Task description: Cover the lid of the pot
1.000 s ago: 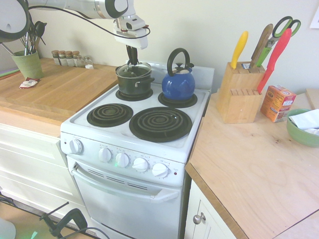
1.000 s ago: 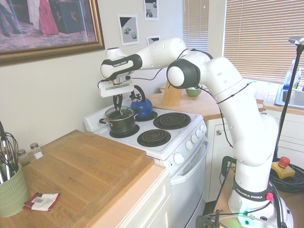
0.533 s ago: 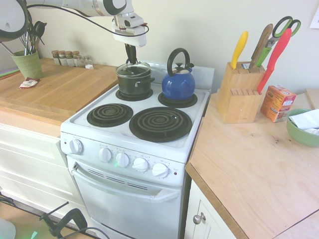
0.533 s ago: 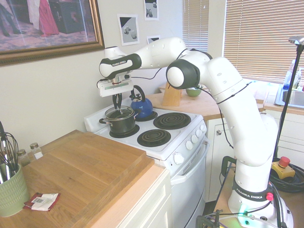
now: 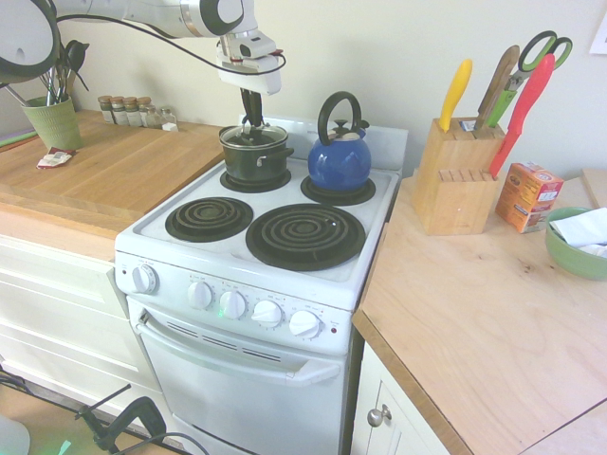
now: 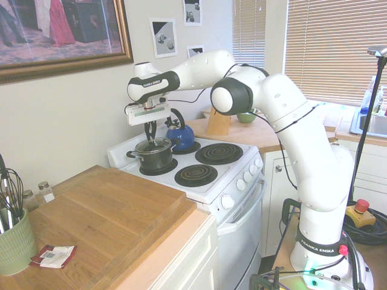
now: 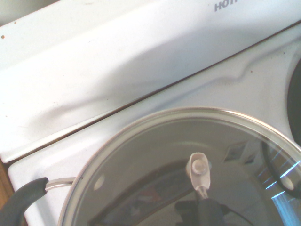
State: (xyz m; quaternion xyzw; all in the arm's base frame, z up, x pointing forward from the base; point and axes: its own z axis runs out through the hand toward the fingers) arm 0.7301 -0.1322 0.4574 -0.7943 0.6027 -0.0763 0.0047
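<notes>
The small black pot [image 5: 256, 163] stands on the stove's back left burner, also seen in the second exterior view [image 6: 155, 158]. The clear glass lid [image 5: 254, 136] with its metal rim lies level on the pot's rim [image 6: 154, 145]. My gripper [image 5: 251, 120] comes straight down over the lid's centre and is shut on the small dark knob [image 6: 154, 139]. In the wrist view the lid [image 7: 141, 174] fills the lower half, with a black pot handle [image 7: 21, 205] at the edge.
A blue kettle [image 5: 340, 156] sits on the back right burner, close beside the pot. The two front burners [image 5: 303, 235] are bare. A knife block [image 5: 455, 175], an orange box [image 5: 527, 195] and a green bowl [image 5: 577, 245] stand on the right counter; spice jars [image 5: 133, 111] on the left.
The gripper rose slightly with the lid, then came down; the lid now rests lower and level on the pot instead of hovering tilted above it.
</notes>
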